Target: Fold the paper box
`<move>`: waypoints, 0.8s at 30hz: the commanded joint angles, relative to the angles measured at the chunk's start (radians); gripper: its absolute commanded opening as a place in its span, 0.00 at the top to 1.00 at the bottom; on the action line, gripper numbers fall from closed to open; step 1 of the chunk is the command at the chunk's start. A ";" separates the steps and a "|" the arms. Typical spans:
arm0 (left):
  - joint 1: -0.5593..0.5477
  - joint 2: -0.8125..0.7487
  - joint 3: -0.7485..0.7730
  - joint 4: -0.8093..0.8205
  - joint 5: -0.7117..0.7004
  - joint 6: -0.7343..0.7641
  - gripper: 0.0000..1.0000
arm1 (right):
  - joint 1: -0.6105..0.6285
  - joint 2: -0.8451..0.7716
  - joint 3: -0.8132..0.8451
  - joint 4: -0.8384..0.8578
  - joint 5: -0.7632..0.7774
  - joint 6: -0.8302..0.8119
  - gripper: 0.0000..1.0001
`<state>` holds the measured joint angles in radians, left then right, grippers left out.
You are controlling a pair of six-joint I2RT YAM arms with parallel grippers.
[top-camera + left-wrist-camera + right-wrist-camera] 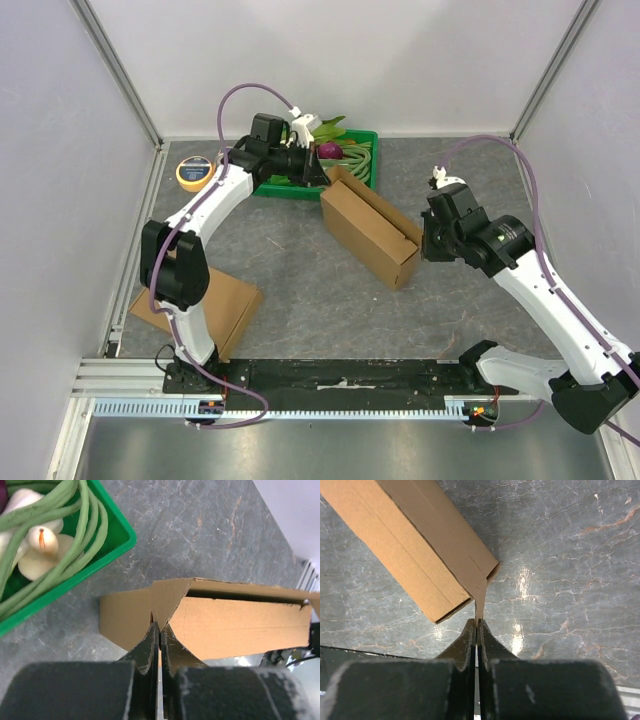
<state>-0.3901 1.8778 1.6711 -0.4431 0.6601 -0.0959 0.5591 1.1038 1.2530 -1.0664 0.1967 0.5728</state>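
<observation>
The brown paper box [368, 226] lies slantwise in the middle of the table with its long top open. My left gripper [321, 173] is at the box's far left end, shut on the end flap. In the left wrist view the two fingers [160, 628] pinch the edge of that flap, and the box [240, 625] runs off to the right. My right gripper [426, 246] is at the near right end. In the right wrist view it [477, 623] is shut on a thin flap sticking out from the box's [415, 540] corner.
A green tray [366, 139] of green beans, garlic [42, 550] and a purple vegetable [329, 150] stands just behind the box. A yellow tape roll [195, 172] lies at the back left. A flat cardboard sheet [222, 308] lies by the left arm's base.
</observation>
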 commanded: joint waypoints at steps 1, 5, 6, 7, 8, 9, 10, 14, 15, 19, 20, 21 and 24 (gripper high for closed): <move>-0.035 -0.075 -0.068 -0.028 0.000 -0.232 0.98 | -0.002 0.019 0.043 0.094 -0.019 0.136 1.00; -0.042 -0.101 -0.091 -0.046 -0.008 -0.287 0.98 | -0.011 0.051 0.043 0.109 -0.036 0.223 1.00; -0.050 -0.109 -0.097 -0.049 -0.013 -0.301 0.98 | -0.013 0.051 0.039 0.121 -0.023 0.252 1.00; -0.055 -0.123 -0.100 -0.052 -0.026 -0.307 0.98 | -0.011 0.050 0.030 0.125 -0.011 0.271 1.00; -0.059 -0.131 -0.106 -0.055 -0.028 -0.312 0.98 | -0.013 0.047 0.026 0.128 -0.002 0.288 1.00; -0.064 -0.135 -0.111 -0.055 -0.025 -0.326 0.98 | -0.011 0.044 0.022 0.140 0.022 0.298 1.00; -0.067 -0.143 -0.111 -0.055 -0.017 -0.330 0.98 | -0.013 0.038 0.013 0.155 0.026 0.299 1.00; -0.076 -0.152 -0.119 -0.069 -0.011 -0.352 0.98 | -0.014 0.042 -0.010 0.175 0.067 0.318 1.00; -0.078 -0.152 -0.117 -0.078 -0.010 -0.352 0.98 | -0.014 0.044 -0.012 0.172 0.070 0.326 1.00; -0.084 -0.154 -0.111 -0.091 -0.011 -0.347 0.98 | -0.014 0.030 -0.050 0.187 0.067 0.348 1.00; -0.085 -0.158 -0.111 -0.092 -0.008 -0.347 0.98 | -0.014 0.027 -0.061 0.194 0.067 0.342 1.00; -0.085 -0.160 -0.106 -0.097 -0.010 -0.347 0.98 | -0.014 0.024 -0.075 0.198 0.076 0.340 1.00; -0.085 -0.163 -0.082 -0.144 -0.014 -0.340 0.98 | -0.013 -0.004 -0.105 0.217 0.090 0.329 1.00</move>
<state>-0.4221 1.7584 1.5642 -0.4873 0.5301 -0.3698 0.5369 1.1107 1.1992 -0.9646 0.3210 0.8677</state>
